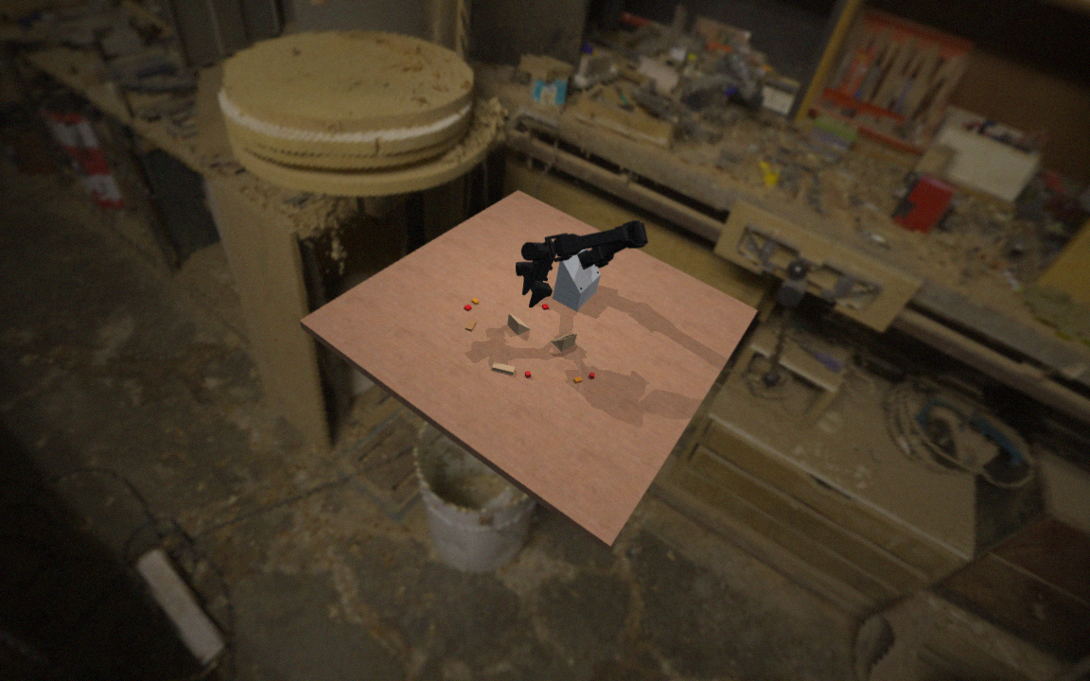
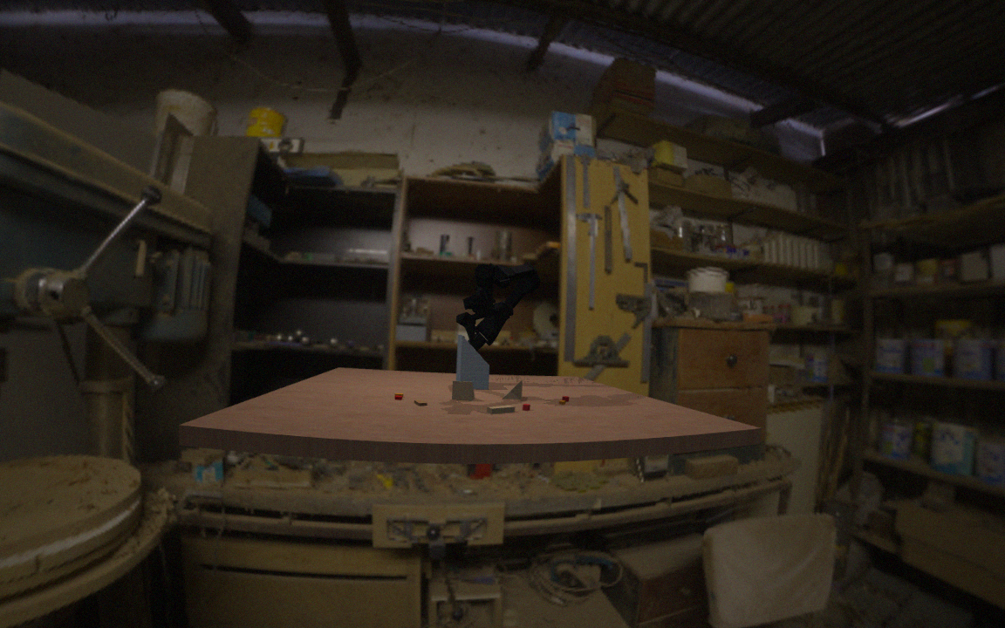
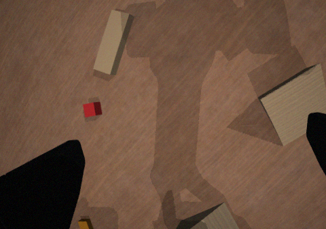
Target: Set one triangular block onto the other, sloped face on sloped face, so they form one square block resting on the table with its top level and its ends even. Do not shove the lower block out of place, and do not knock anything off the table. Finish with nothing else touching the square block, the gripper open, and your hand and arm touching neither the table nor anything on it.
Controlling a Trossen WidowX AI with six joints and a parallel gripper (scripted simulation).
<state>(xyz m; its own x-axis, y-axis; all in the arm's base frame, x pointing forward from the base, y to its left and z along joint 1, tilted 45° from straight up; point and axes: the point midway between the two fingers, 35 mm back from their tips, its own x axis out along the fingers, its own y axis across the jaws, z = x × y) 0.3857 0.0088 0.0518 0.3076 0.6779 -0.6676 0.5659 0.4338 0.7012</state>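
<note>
Top view: The gripper [image 1: 536,298] [image 2: 478,344] [image 3: 197,139] is released and grasps nothing. On the table [image 1: 600,457] [image 2: 443,437] [image 3: 180,120], the first triangular block [image 1: 518,323] [image 2: 462,390] [image 3: 293,104] and the second triangular block [image 1: 564,341] [image 2: 515,391] [image 3: 221,219] rest apart.

Exterior view: The gripper is positioned above table level. The second block presents a sloped profile, right of the first in frame.

Wrist view: The fingers are spread wide. A pale bar [image 1: 503,368] [image 2: 501,410] [image 3: 111,42] lies near a red cube [image 1: 528,374] [image 2: 525,406] [image 3: 89,109]. The second block is cut off by the lower frame edge.
</note>
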